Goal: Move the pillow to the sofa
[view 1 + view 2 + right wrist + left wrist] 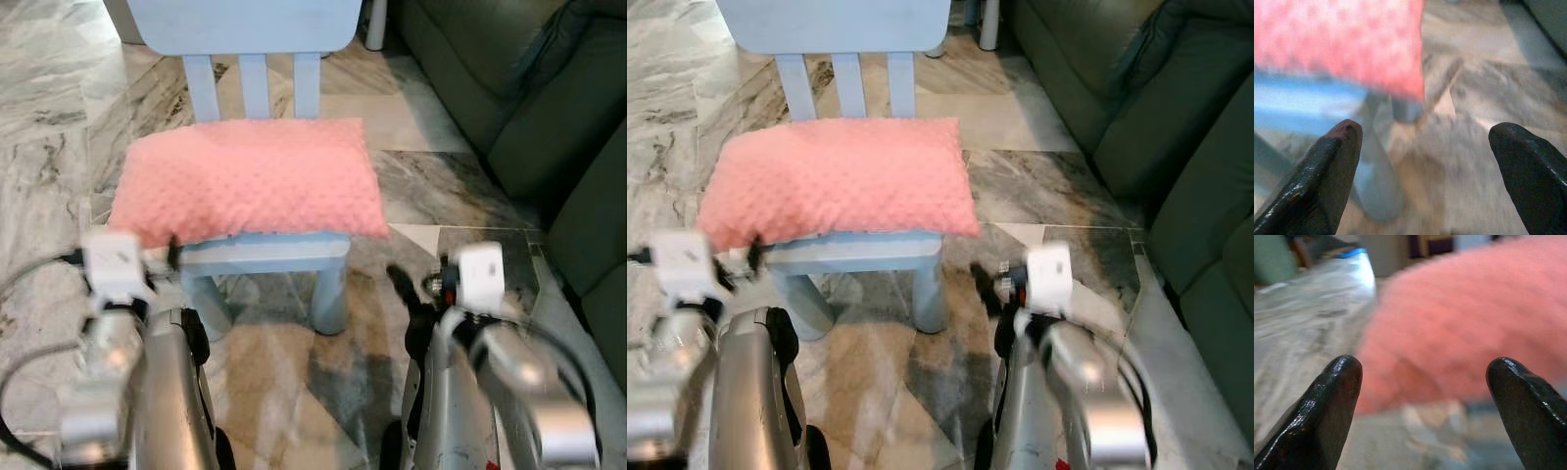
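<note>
The floor is polished marble, grey and white with brown veining and a few beige tiles, and it runs right up to a dark green sofa with smooth, leathery cushions. The sofa sits ahead of the right pincer and off to its right, well apart from it.

Ahead of both pincers stands a small pale blue chair, plastic-looking, with a slatted back, a flat seat and round legs. Its front edge lies just beyond the left pincer.

The pillow lies flat on the chair seat. It is pink, rectangular and plump, with a soft, dimpled fleece cover and rounded corners. It is wider than the seat and overhangs it on both sides. Its near left corner hangs right in front of the left pincer, very close, though I can't tell whether they touch. Its near right corner is ahead and to the left of the right pincer, clearly apart from it, with a chair leg and bare floor below.

Both pincers have their black fingers spread wide with nothing between them. The silver arms reach forward low, with white blocks at the wrists, blurred in the head views.
</note>
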`<state>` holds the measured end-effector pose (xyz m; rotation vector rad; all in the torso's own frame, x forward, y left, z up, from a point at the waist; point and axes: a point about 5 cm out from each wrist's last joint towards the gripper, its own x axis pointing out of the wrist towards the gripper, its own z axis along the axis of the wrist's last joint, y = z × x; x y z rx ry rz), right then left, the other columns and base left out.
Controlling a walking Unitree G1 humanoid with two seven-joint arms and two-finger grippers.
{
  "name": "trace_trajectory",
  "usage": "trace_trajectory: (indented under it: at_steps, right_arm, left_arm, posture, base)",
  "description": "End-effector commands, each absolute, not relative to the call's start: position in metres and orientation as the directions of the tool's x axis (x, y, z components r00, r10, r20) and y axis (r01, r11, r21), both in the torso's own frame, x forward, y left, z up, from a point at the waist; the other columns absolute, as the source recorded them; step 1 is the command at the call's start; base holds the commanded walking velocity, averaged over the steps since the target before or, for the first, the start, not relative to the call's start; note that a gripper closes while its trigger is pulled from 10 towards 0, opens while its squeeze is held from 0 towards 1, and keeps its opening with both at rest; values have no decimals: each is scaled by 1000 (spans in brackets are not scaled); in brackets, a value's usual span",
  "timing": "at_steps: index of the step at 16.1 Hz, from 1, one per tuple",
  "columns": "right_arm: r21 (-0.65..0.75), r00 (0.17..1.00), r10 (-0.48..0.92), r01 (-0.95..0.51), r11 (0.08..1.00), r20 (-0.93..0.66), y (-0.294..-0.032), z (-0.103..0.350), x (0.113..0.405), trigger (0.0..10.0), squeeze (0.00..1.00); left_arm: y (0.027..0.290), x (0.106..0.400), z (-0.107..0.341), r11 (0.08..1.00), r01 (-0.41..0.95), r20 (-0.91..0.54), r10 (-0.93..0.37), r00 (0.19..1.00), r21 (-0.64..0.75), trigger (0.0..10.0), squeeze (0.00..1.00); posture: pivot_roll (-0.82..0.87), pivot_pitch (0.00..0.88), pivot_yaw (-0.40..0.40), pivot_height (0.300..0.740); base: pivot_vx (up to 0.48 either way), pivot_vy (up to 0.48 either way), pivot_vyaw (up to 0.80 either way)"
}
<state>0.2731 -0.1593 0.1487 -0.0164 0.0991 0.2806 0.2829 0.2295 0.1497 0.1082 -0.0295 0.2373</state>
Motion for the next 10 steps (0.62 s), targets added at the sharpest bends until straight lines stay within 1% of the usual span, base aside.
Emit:
trace_trajectory:
  at_steps: [1, 3, 5, 7, 8, 9, 10]
  right_arm:
    - [7, 954, 291, -291, 957, -64, -163, 158, 281, 10000, 0]
    - [-25, 944, 330, -329, 944, 13, -170, 185, 310, 10000, 0]
    - [-67, 931, 356, -351, 934, 84, -177, 209, 329, 10000, 0]
    - [-79, 928, 356, -349, 934, 112, -181, 222, 340, 10000, 0]
    - [-75, 926, 358, -351, 933, 119, -184, 230, 351, 10000, 0]
    - [-69, 925, 360, -354, 933, 119, -184, 232, 355, 10000, 0]
    - [-35, 919, 378, -377, 926, 115, -183, 236, 362, 10000, 0]
  left_arm:
    - [245, 287, 156, 950, -300, 50, 297, 954, 87, 10000, 0]
    - [266, 306, 178, 929, -362, 106, 354, 929, 71, 10000, 0]
    - [278, 318, 196, 921, -384, 145, 372, 917, 71, 10000, 0]
    - [287, 327, 205, 915, -398, 151, 385, 911, 69, 10000, 0]
    - [297, 337, 204, 913, -407, 89, 403, 911, 29, 10000, 0]
    - [300, 342, 202, 915, -403, 51, 403, 914, -2, 10000, 0]
    - [304, 350, 198, 921, -382, -16, 382, 924, -78, 10000, 0]
  posture:
    - [-32, 140, 6, 300]
    - [-20, 143, 14, 300]
    - [-11, 155, 17, 300]
    - [-11, 164, 19, 300]
    - [-15, 185, 20, 300]
    - [-16, 188, 21, 300]
    - [-12, 212, 23, 300]
  base:
    - [0, 0, 0]
    - [0, 0, 0]
    - [0, 0, 0]
    - [0, 0, 0]
    - [0, 0, 0]
    - [0, 0, 0]
    - [0, 0, 0]
